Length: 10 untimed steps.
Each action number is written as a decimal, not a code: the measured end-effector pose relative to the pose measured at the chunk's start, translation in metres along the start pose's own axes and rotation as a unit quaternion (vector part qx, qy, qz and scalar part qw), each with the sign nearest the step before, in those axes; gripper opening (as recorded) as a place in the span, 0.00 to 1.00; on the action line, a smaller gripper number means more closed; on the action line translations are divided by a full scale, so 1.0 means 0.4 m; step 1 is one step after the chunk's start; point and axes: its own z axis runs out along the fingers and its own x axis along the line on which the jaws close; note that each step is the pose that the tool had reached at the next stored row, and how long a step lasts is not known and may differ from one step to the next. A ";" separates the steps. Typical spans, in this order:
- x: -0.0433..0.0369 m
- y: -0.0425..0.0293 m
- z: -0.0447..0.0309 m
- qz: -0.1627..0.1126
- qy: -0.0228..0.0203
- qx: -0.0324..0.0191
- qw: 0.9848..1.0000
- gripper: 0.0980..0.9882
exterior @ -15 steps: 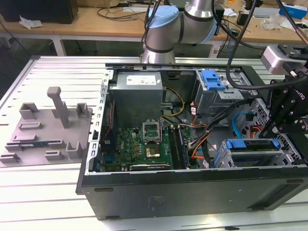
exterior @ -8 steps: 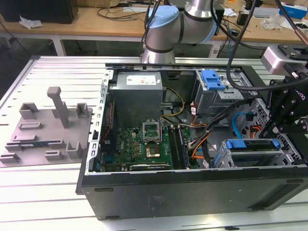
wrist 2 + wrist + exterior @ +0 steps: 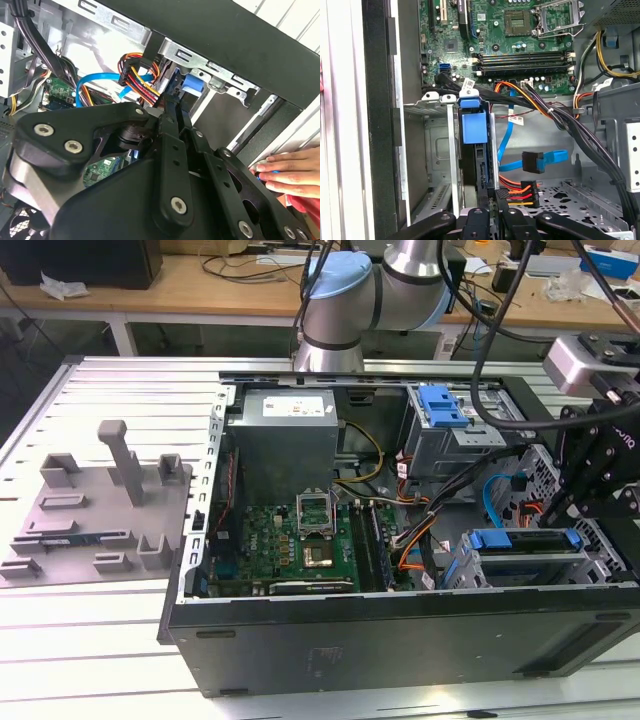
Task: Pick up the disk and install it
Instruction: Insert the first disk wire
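Jaws clamp the disk's rear edge, gripper above the lower drive cage | disk sits edge-on in the bay, blue carrier forward | keep it square to the rails; mind the SATA cable and the hand beside the case.

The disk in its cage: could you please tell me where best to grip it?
Probably the disk by its blue-framed exposed edge, pinched across the thin width, coming through the open side of the case: cage walls cover its flat faces.
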 end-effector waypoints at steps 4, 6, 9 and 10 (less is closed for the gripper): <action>0.003 0.000 0.000 0.000 0.000 0.000 1.000 0.08; 0.005 0.000 0.001 0.000 0.000 0.000 1.000 0.08; 0.007 0.000 0.001 0.000 0.000 0.000 1.000 0.08; 0.007 0.000 0.001 0.000 0.000 0.000 1.000 0.08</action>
